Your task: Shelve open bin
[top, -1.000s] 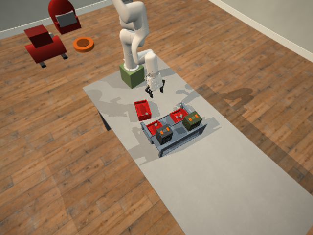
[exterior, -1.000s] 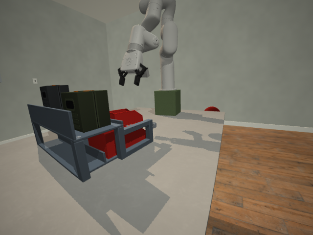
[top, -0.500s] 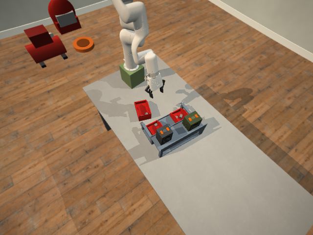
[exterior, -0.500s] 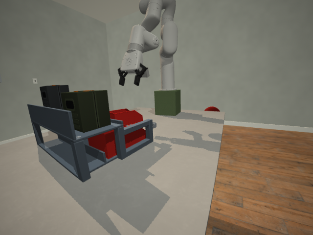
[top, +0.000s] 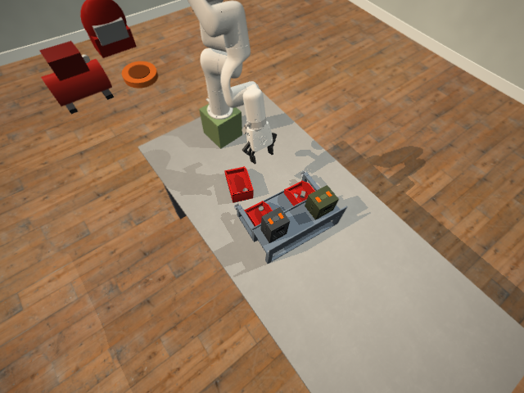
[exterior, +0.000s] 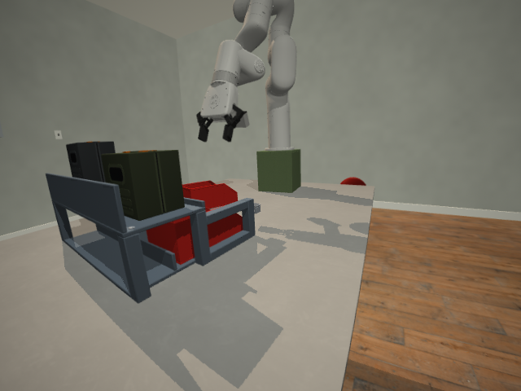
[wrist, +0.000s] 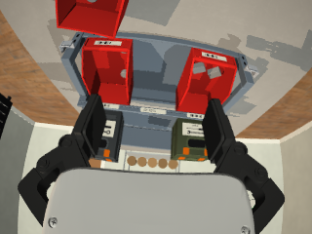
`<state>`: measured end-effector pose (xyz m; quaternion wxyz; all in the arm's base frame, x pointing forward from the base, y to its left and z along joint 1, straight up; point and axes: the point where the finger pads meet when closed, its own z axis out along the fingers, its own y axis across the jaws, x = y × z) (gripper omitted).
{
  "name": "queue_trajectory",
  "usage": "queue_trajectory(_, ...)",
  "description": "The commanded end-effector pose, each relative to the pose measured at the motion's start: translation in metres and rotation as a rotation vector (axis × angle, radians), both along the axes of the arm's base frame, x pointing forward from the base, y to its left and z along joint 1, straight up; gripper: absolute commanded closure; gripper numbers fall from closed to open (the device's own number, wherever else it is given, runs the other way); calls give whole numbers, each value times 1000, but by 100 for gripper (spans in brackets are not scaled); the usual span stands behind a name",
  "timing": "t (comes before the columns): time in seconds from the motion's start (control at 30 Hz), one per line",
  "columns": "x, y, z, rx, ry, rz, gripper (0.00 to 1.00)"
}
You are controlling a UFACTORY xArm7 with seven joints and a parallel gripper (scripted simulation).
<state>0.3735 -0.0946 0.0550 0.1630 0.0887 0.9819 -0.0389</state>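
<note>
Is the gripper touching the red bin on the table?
Apart. In the top view the open gripper hangs short of the bin, bare table between them; the exterior view shows it high above the table.
</note>
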Motion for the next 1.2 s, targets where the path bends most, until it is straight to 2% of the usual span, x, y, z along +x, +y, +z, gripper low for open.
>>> queue_trajectory(0.0, 2, 0, 50, 79, 142, -168, 0)
queue_trajectory(0.43, 4, 1, 47, 71, 138, -201, 0)
queue_trajectory(0.57, 1, -1, 42, 147, 278, -334, 0)
queue_trajectory(1.17, 2, 0, 37, 156, 293, -349, 0)
